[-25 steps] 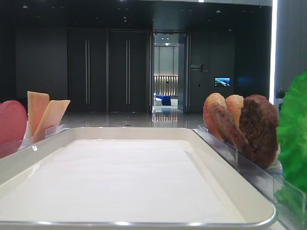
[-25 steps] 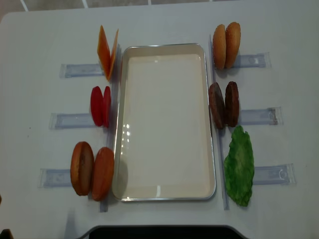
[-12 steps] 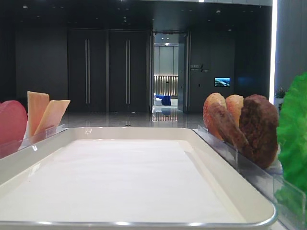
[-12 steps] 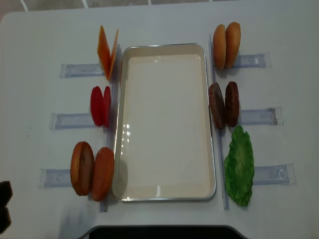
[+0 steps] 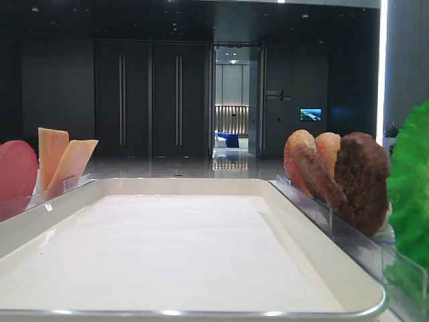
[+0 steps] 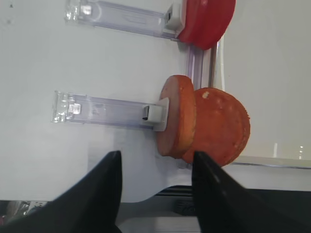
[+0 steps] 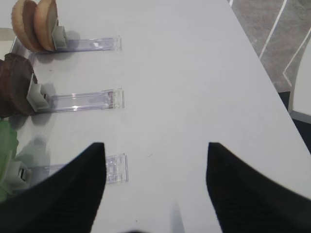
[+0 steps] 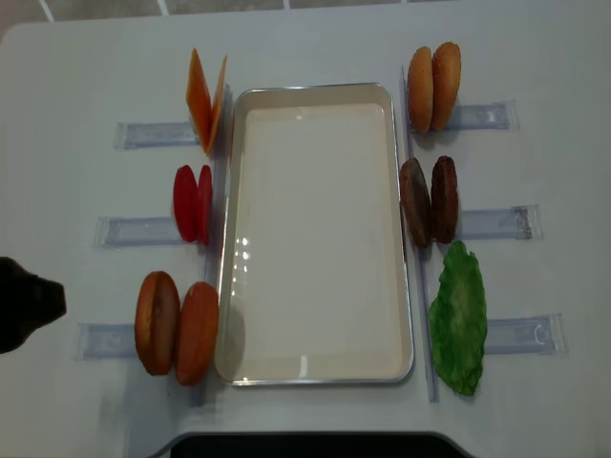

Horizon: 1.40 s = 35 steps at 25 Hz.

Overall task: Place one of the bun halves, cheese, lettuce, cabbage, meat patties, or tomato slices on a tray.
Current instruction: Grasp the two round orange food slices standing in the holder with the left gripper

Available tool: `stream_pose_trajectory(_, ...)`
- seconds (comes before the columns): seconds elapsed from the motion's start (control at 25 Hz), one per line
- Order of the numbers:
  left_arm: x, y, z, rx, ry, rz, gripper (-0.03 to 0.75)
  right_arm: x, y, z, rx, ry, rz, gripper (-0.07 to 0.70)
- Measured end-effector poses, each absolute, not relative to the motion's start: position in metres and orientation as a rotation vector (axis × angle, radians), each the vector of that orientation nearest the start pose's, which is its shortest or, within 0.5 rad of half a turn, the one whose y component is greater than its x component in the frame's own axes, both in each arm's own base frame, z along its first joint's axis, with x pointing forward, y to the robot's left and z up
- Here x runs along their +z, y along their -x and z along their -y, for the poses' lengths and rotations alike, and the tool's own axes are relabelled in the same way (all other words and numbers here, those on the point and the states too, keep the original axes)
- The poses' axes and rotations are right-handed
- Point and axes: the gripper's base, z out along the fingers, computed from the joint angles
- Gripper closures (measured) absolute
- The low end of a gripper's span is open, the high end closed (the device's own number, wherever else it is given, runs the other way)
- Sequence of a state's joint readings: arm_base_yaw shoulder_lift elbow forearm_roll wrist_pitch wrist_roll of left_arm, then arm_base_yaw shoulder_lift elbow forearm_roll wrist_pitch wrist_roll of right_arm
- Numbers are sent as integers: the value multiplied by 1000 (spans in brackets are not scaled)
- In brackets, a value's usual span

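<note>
One wide white table [image 8: 535, 57] under everything. Dead centre on it, the cream-white tray [image 8: 315, 239], long side running front to back, bottom bare, nothing resting inside.

Then the left gripper [image 6: 155, 158], hanging over the table's front-left part, out past the outer end of the nearest left holder. Fingers spread apart, only tabletop between them, gripping nothing, still moving, short of the bun halves. And the right gripper [image 7: 155, 145], over the table's right side, well out from the tray (not showing in the overhead view at all). Fingers just as wide apart, nothing held.

On to the food, all of it off the tray. Green lettuce [image 8: 458, 324], biggest piece, front right, just beside the tray's right rim. Two bun halves [image 8: 177, 324] front left, standing on edge side by side, the inner one just beside the left rim. Two more up at the far right. Dark, rough meat patties [image 8: 430, 200] mid right, a pair on edge, touching each other. Red tomato slices [image 8: 193, 203] mid left, also upright and close together. Orange cheese [image 8: 205, 100] far left, two thin slices leaning apart in a V.

Last of all, the clear holders [image 8: 143, 231], strips pointing outward from each pile on both sides.
</note>
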<state>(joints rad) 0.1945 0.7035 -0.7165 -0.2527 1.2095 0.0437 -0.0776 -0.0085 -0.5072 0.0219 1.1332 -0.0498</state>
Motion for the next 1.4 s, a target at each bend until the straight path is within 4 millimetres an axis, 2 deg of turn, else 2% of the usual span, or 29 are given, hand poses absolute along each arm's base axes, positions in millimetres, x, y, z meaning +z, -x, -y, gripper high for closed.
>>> stream_pose_trajectory(0.28, 299, -115, 7, -419, 332, -2650, 321, 273, 10, -3, -50, -27, -2101, 202)
stream_pose_trajectory(0.44, 304, -117, 7, -432, 356, -2645, 329, 273, 10, -3, -50, -27, -2101, 202)
stream_pose_trajectory(0.68, 322, -117, 1, -330, 336, -2634, 345, 273, 10, -3, -50, -27, -2101, 202)
stream_pose_trajectory(0.8, 319, -119, -6, -232, 341, -2667, 345, 273, 10, -3, -50, -27, -2101, 202)
stream_pose_trajectory(1.2, 307, -134, -13, -176, 367, -2761, 346, 273, 10, -3, -50, -27, -2101, 202)
stream_pose_trajectory(1.4, 301, -141, -16, -88, 333, -2819, 349, 273, 10, -3, -50, -27, -2101, 202)
